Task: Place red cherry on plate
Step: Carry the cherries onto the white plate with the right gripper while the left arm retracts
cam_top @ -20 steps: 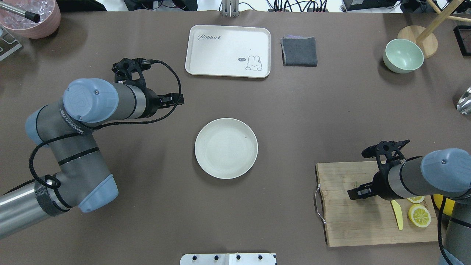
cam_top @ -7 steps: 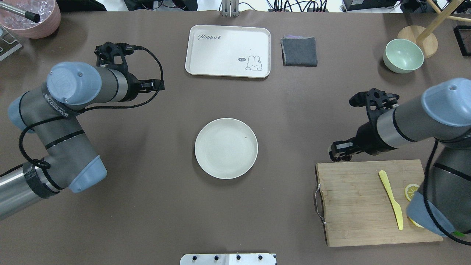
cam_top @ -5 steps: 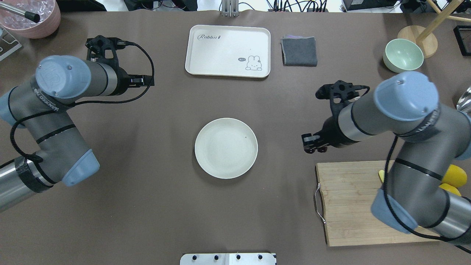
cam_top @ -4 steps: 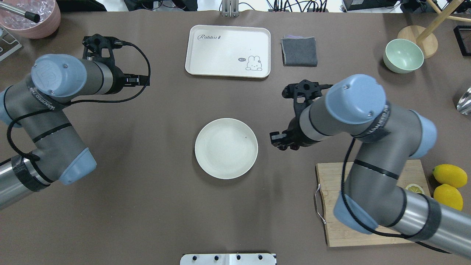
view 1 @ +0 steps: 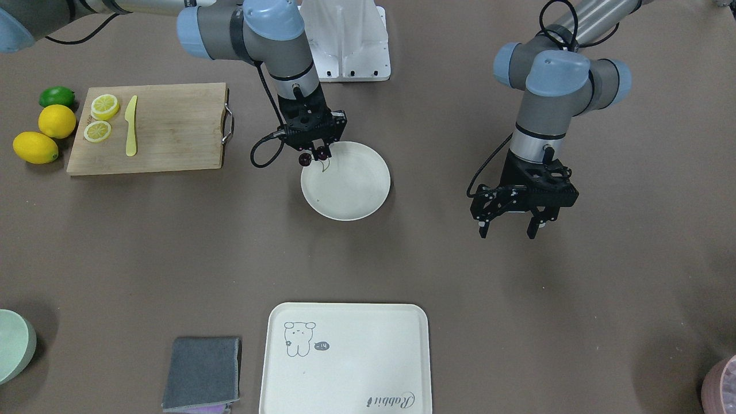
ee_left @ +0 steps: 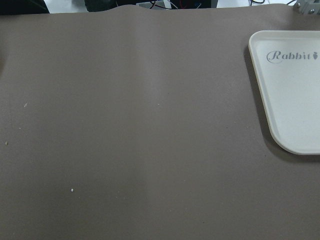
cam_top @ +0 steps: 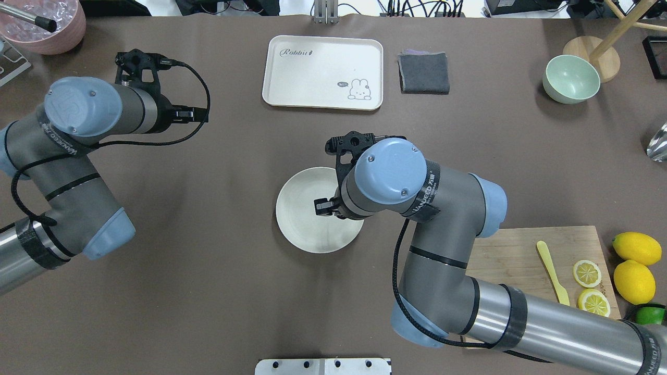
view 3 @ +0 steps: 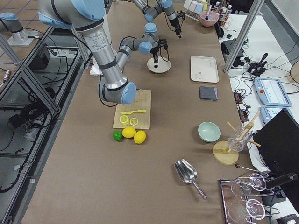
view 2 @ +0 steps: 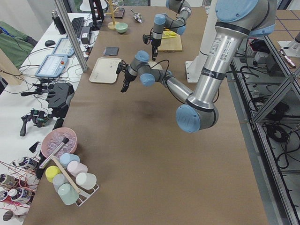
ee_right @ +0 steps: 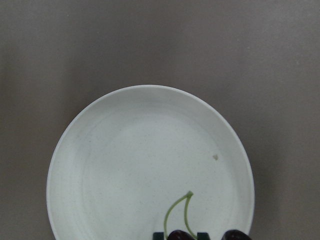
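Note:
The red cherry (view 1: 305,160), a dark glossy pair with green stems, hangs from my right gripper (view 1: 314,148), which is shut on it. It is held just above the plate (view 1: 356,190), over the rim nearest the cutting board. In the right wrist view the cherry (ee_right: 181,235) shows at the bottom edge, its stems curving over the off-white plate (ee_right: 140,165). From overhead, the right arm covers the plate's (cam_top: 302,229) right part. My left gripper (view 1: 507,230) hangs open and empty over bare table, well away from the plate.
A wooden cutting board (view 1: 167,126) carries lemon slices (view 1: 104,106) and a yellow knife (view 1: 131,125), with lemons (view 1: 57,121) and a lime (view 1: 56,96) beside it. A cream tray (view 1: 345,356), a grey cloth (view 1: 201,374) and a green bowl (cam_top: 570,78) lie along the far side.
My right arm has swung from the cutting board leftward to the plate, carrying the cherry. The left arm has drawn back to the left and away from the plate.

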`<state>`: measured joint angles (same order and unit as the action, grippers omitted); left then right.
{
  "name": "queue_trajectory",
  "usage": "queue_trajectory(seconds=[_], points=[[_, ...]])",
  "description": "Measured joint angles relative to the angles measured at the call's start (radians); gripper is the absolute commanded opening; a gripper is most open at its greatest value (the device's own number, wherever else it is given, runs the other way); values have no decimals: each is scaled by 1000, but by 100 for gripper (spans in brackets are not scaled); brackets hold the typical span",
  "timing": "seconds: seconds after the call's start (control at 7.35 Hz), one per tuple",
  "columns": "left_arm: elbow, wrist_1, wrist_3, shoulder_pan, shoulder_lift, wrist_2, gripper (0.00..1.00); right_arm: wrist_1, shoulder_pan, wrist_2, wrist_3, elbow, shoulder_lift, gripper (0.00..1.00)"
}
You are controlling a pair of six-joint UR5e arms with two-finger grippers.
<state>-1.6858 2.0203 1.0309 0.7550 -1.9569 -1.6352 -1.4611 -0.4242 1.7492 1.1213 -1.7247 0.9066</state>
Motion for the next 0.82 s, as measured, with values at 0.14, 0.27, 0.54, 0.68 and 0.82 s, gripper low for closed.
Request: queue_trajectory(seconds=[0.14, 0.27, 0.54, 0.68, 0.82], points=[[1, 0, -1, 6, 3, 0, 98, 24, 21, -26, 14, 45, -24, 0], [2, 2, -2, 13, 12, -1, 98, 49, 34, -43, 33, 85, -44, 0], [3, 20, -6, 31, 41, -1, 98, 72, 47, -62, 46, 116, -63, 99], [6, 25, -12, 46, 48, -5, 98, 75, 48, -65, 49, 118, -70, 100], [14, 27, -29, 62, 53, -9, 98, 74, 46, -65, 51, 113, -74, 100]])
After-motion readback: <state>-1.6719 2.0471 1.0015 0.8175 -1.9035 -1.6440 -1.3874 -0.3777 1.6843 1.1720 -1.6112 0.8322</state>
